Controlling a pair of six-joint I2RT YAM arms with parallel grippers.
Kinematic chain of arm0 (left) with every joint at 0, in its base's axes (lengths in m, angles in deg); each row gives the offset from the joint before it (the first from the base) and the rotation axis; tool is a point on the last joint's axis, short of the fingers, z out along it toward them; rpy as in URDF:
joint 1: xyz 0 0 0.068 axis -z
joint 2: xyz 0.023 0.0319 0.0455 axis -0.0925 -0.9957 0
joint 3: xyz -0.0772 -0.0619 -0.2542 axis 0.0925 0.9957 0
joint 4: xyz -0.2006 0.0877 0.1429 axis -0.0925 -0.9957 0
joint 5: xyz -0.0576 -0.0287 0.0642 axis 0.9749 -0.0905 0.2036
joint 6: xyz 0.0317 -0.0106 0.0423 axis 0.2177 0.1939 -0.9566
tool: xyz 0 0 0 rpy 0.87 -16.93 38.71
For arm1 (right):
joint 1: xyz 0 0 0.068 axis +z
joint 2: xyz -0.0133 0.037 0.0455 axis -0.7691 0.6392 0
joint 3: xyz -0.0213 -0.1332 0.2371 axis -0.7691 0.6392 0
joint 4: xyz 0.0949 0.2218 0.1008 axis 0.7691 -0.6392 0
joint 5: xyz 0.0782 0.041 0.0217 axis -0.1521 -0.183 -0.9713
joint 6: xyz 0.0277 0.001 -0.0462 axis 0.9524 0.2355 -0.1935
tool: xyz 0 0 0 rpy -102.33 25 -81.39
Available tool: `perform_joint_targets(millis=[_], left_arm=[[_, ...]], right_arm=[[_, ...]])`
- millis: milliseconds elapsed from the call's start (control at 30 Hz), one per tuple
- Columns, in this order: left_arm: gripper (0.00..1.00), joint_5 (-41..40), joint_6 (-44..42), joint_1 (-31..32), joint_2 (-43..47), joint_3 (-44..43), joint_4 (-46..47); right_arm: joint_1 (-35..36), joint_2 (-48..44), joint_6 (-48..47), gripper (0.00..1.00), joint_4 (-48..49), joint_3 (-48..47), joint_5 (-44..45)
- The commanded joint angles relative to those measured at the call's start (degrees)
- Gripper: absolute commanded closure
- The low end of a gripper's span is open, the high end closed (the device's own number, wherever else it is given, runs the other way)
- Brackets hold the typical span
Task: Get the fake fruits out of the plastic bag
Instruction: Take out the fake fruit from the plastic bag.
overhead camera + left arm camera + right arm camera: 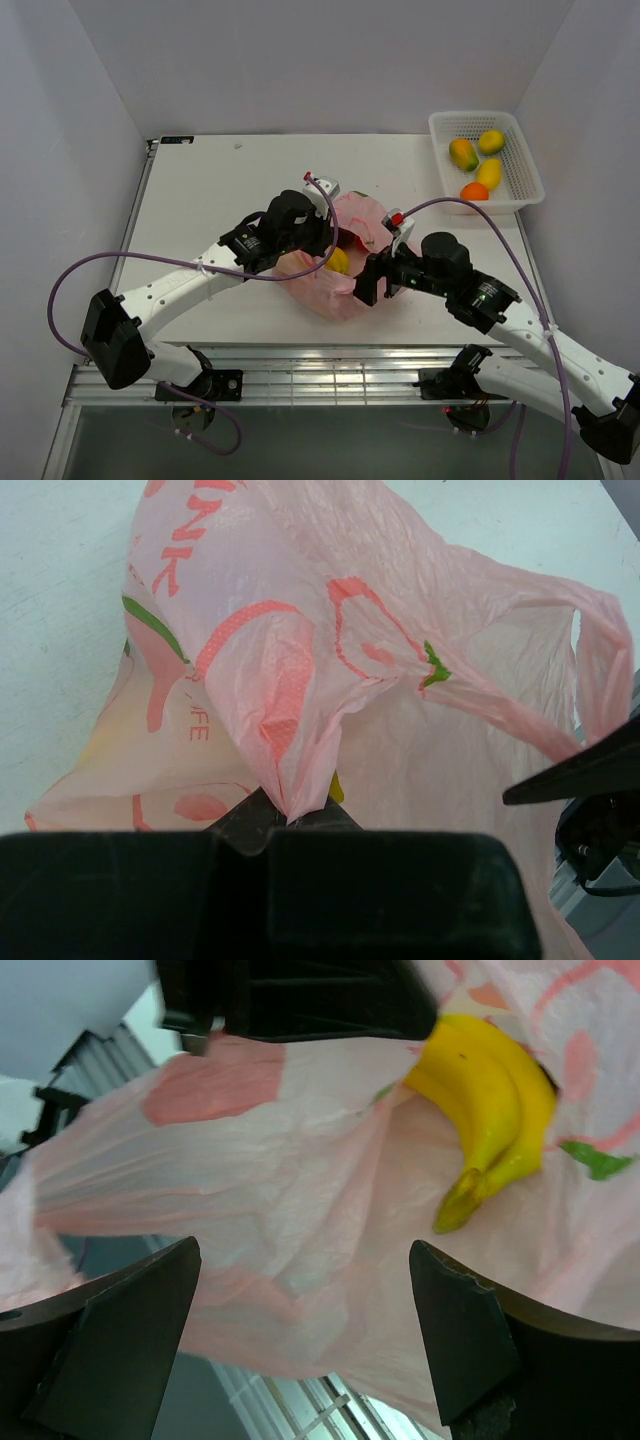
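From above, the white tabletop (220, 180) carries a thin, crinkled translucent pink plastic bag (335, 285) at its centre, with a glossy yellow fruit (338, 261) showing in the bag's mouth. The left claw (327, 243) comes in from the bag's 10 o'clock and the right claw (366, 282) sits at its 4 o'clock edge. At 1 o'clock on the tabletop a white mesh plastic basket (475, 114) holds a green-and-orange fruit (463, 154), a round yellow fruit (491, 141), a long yellow fruit (488, 173) and a round orange fruit (474, 191). In the left wrist view, the left claw (290, 820) is pressed together on a gathered fold of the pink plastic bag (300, 660), which rises from the pinch in a peak printed with red peach outlines; a sliver of yellow (335, 788) shows just beside the pinch, and a dark finger of the right claw (580, 770) pokes in at 3 o'clock. In the right wrist view, the right claw (300, 1260) is spread wide, its two black fingers (120, 1330) apart with bag film (250, 1190) between them but not gripped. A glossy yellow plastic banana (495, 1110) lies at 1 o'clock in the bag's opening, and the left claw's black body (300, 1000) is at 12 o'clock.
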State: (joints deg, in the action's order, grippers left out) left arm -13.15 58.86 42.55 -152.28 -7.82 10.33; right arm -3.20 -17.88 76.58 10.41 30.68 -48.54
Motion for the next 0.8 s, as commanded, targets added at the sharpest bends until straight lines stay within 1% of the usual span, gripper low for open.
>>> perform_joint_targets(millis=[0,67,100,200,267,367,400,467,567,633,667,700,767], left_arm=[[1.0,0.75,0.36,0.22,1.79,0.15,0.85],[1.0,0.75,0.1,0.22,2.58,0.59,1.2],[1.0,0.75,-0.17,0.22,2.85,0.76,1.2],[1.0,0.75,-0.34,0.22,3.38,0.94,1.29],[1.0,0.75,-0.26,0.22,3.03,0.85,1.2],[1.0,0.75,-0.34,0.31,2.41,0.41,1.12],[1.0,0.75,-0.26,0.22,2.32,0.41,1.12],[1.0,0.75,-0.26,0.22,2.15,0.41,1.2],[1.0,0.75,-0.17,0.31,2.24,0.85,1.64],[1.0,0.75,-0.08,0.22,2.41,0.94,1.99],[1.0,0.75,0.09,0.22,2.41,0.94,1.91],[1.0,0.75,0.1,0.22,2.41,0.94,1.99],[1.0,0.75,0.27,0.31,2.59,1.03,2.43]], right_arm=[[0.39,0.54,3.69,0.1,-0.55,1.19,11.31],[0.39,1.15,5.71,0.1,-3.62,0.93,17.66],[0.39,1.5,8.77,0.1,-5.03,0.58,23.61],[0.39,2.56,13.43,0.1,-9.7,-0.83,31.73],[0.39,3.17,13.72,0.1,-10.75,-1.53,32.37],[0.48,2.92,8.81,0.1,-8.22,-2.5,22.91],[0.39,1.52,6.88,0.1,-5.6,-2.59,17.49],[0.39,-0.33,5.2,0.1,-4.96,-3.81,15.07],[0.39,-5.07,1.61,0.1,-7.85,-8.03,18.04],[0.39,-8.14,-0.6,0.1,-8.82,-10.22,16.21],[0.39,-8.86,-2.17,0.1,-9.0,-10.67,14.2],[0.39,-9.39,-2.8,0.1,-9.0,-10.85,8.35],[0.39,-9.83,-3.77,0.1,-9.61,-10.33,2.43]])
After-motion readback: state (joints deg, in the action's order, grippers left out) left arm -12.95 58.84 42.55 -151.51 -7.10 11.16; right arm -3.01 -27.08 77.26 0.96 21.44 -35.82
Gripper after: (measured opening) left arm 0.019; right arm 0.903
